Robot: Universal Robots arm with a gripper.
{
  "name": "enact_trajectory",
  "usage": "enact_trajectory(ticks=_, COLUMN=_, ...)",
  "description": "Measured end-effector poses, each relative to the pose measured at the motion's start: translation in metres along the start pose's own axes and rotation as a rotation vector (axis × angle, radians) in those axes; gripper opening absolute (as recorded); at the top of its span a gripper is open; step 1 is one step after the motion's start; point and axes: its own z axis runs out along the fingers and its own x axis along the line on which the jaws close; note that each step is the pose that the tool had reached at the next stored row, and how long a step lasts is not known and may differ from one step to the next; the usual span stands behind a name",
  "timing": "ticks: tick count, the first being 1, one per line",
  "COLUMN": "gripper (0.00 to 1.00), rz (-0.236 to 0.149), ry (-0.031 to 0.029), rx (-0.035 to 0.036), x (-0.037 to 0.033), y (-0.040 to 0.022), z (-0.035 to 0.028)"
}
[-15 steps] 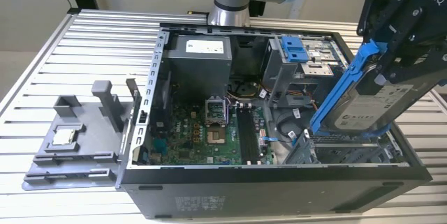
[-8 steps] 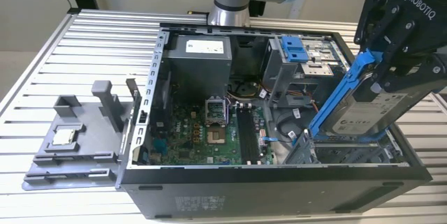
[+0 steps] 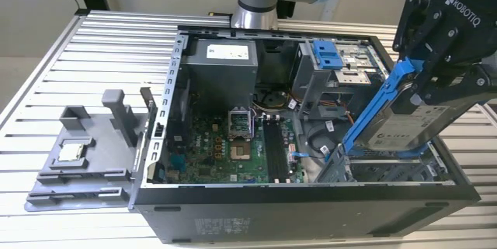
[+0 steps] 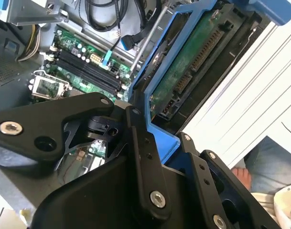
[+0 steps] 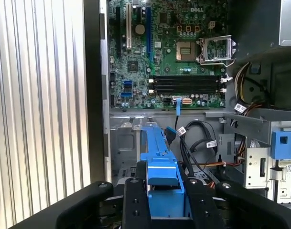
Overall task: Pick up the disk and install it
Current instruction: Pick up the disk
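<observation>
Black two-fingered claw (image 3: 423,93) is clamped on the disk (image 3: 404,122), a flat silver-grey metal hard drive with a white label, framed by a bright blue plastic bracket. In both wrist views the black fingers (image 5: 135,193) pinch the blue bracket from either side, with the claw (image 5: 165,193) closed around it. The second wrist view shows the disk's (image 4: 193,62) green circuit-board underside and connector row, and the claw (image 4: 167,145) gripping the bracket's end.

The disk hangs steeply tilted, off the desk, over the corner of the case at the exterior view's right. Its lower end is just above the grey metal drive cage (image 3: 388,170). I cannot tell whether it touches the cage.

The open black tower computer case (image 3: 311,214) lies on its side on the slatted silver metal desk (image 3: 116,45). Inside it are a green motherboard (image 3: 233,138) with an empty processor socket, a silver-grey boxy power supply (image 3: 221,66), and a small blue plastic latch (image 3: 330,54) near the far wall.

A grey plastic fixture tray (image 3: 85,173) sits on the desk just beside the case at the exterior view's left. It carries a small square silver processor chip (image 3: 71,151). The tray is well apart from the claw.
</observation>
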Motion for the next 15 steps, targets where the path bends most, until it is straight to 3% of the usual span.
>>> enact_trajectory(ticks=7, gripper=0.0, rz=0.0, ry=-0.0005, rx=0.0, x=0.0001, y=-0.0037, z=0.005)
enact_trajectory(ticks=15, gripper=0.0, rz=0.0, ry=-0.0007, rx=0.0, x=0.0004, y=-0.0048, z=0.0183)
